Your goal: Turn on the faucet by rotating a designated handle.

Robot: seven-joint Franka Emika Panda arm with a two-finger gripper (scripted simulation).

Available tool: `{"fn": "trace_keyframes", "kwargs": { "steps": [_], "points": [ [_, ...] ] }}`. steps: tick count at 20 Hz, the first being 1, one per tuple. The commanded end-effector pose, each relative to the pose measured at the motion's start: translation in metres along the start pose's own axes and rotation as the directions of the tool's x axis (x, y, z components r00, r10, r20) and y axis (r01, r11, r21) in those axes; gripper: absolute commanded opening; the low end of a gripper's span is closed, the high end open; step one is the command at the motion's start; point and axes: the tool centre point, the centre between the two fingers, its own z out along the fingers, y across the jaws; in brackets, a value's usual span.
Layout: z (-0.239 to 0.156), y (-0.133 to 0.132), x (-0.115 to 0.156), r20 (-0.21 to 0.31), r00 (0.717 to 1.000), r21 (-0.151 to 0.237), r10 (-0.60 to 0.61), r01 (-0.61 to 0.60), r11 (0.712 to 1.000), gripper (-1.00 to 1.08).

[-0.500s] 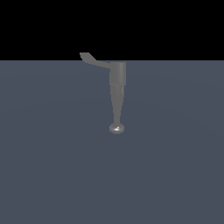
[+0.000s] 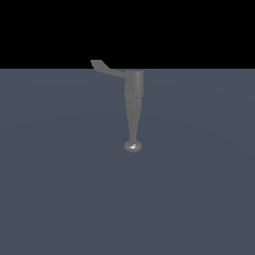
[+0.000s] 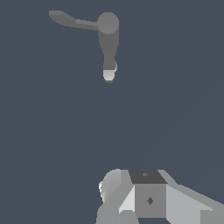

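Well apart from our gripper (image 3: 131, 205), the faucet (image 2: 133, 92) stands on the grey floor (image 2: 60, 189), its handle (image 2: 105, 68) jutting sideways, untouched. We can't tell whether our fingers are apart or together.

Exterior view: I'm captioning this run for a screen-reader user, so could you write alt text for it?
A grey faucet stands alone on a flat blue-grey surface, its long tapering spout pointing toward the camera and ending in a shiny rounded tip. A thin curved handle sticks out toward the exterior view's left. No robot arm or gripper appears in this view.
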Motion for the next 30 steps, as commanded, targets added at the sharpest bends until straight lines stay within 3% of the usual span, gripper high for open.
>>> {"fn": "trace_keyframes", "kwargs": {
  "steps": [1, 10, 19, 30],
  "points": [
    [0.000, 0.005, 0.000, -0.003, 1.000, -0.002, 0.013, -0.013, 1.000, -1.00],
    [0.000, 0.003, 0.005, -0.002, 0.999, 0.000, 0.033, -0.033, 0.999, -1.00],
    [0.002, -0.002, 0.027, -0.001, 0.991, 0.009, 0.136, -0.136, 0.991, -1.00],
    [0.012, -0.016, 0.078, 0.009, 0.934, 0.022, 0.357, -0.357, 0.934, -1.00]
  ]
}}
